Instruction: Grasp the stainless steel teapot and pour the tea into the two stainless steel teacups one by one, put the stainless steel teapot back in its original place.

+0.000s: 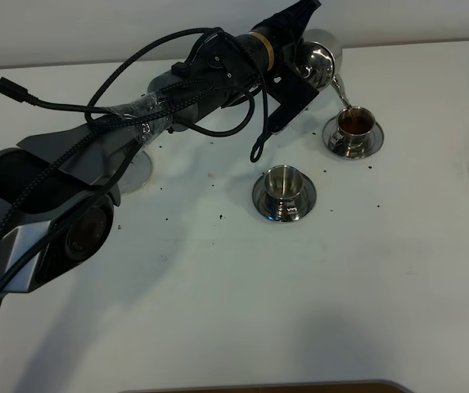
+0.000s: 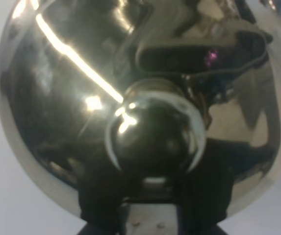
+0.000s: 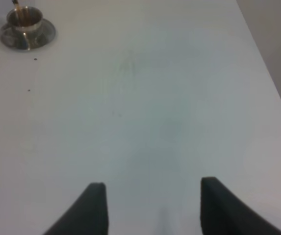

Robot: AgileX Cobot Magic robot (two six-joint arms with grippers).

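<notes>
One tool [image 1: 302,70], the left, clamps the stainless steel teapot [image 1: 324,53], tipped rightward, spout pointing down into the far teacup [image 1: 354,124].

A long arm [image 1: 160,110] and tilted teapot [image 1: 322,53] crowd the rear of the desk [image 1: 365,311]; far cup [image 1: 354,124] and near cup [image 1: 283,182] stand mid-right, front open.

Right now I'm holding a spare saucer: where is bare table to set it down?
Bare table spreads in front of the empty near teacup, and right of the far teacup. Crowded at the back: the teapot pours there, and the left arm spans the left.
</notes>
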